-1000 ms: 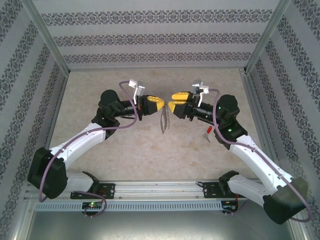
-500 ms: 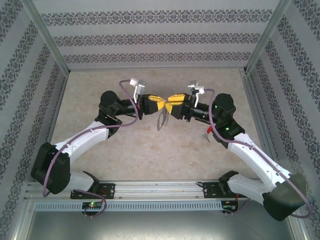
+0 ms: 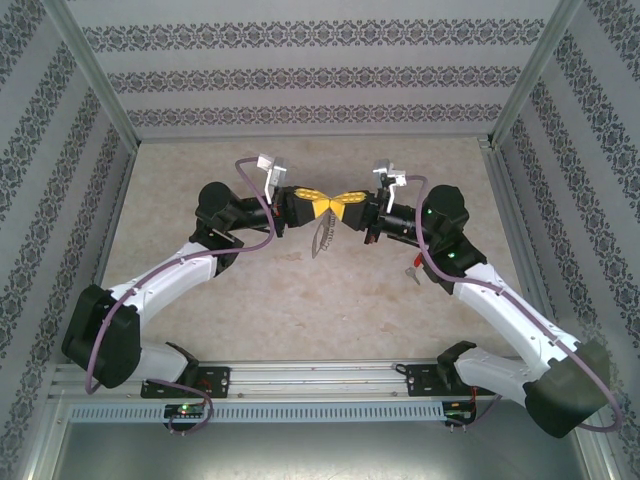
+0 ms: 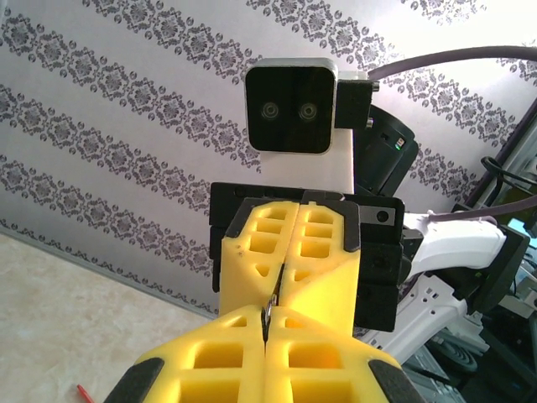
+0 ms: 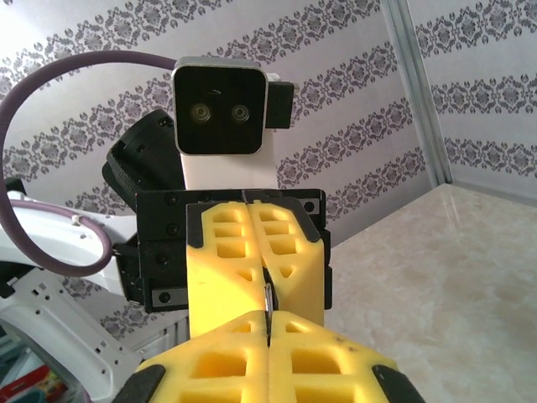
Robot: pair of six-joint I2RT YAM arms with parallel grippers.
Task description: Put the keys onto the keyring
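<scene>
The keyring (image 3: 322, 240) hangs in the air over the middle of the table, a thin grey metal loop. Both yellow-fingered grippers meet tip to tip above it. My left gripper (image 3: 325, 207) is shut on its top edge. From the other side my right gripper (image 3: 342, 205) is shut on the same edge. In the left wrist view the metal edge (image 4: 268, 317) shows between my left gripper (image 4: 267, 336) tips. The right wrist view has the keyring (image 5: 267, 299) pinched in my right gripper (image 5: 268, 323). The keys (image 3: 412, 270) lie on the table beside the right forearm, partly hidden.
Patterned walls close in the table (image 3: 250, 290) on the left, back and right. Metal frame posts (image 3: 520, 80) stand at the back corners. A rail (image 3: 310, 385) with both arm bases runs along the near edge.
My right gripper has moved left to the left gripper's tips and shut on the keyring. The left gripper kept its hold and lifted slightly.
</scene>
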